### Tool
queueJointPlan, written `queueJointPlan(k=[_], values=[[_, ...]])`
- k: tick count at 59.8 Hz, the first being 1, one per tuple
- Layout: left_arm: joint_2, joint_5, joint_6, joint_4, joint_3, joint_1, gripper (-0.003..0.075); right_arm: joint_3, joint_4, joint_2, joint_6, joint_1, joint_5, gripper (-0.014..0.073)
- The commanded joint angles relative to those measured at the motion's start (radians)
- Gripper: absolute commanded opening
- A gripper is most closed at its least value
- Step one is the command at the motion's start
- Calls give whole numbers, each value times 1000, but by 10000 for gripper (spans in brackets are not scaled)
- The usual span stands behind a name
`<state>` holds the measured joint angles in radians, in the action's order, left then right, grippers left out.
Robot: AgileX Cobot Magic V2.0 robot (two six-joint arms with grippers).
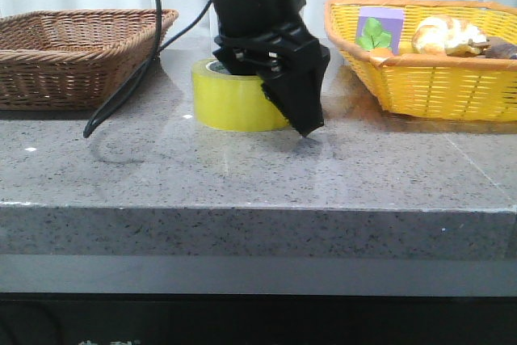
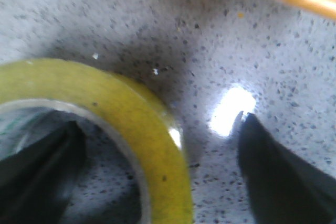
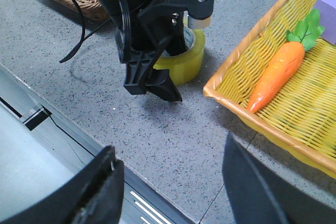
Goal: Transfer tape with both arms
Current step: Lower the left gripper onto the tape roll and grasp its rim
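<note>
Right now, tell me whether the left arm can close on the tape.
Probably yes. The left gripper is open and already straddles the wall of the tape: one finger sits inside the core, the other outside on bare counter. Nothing blocks the squeeze.

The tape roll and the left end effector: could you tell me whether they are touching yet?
Cannot tell. In the left wrist view one finger is inside the tape roll, the other outside with counter showing between; inner contact is unclear.
</note>
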<state>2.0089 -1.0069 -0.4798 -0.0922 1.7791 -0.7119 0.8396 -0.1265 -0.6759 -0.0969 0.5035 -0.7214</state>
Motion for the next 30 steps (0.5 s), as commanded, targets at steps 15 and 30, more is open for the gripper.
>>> queueJointPlan(k=[15, 30], values=[[-62, -20, 0, -10, 34, -6, 147, 25, -5, 2, -1, -4, 77, 443], [-93, -50, 8, 10, 57, -6, 138, 25, -5, 2, -1, -4, 77, 443]])
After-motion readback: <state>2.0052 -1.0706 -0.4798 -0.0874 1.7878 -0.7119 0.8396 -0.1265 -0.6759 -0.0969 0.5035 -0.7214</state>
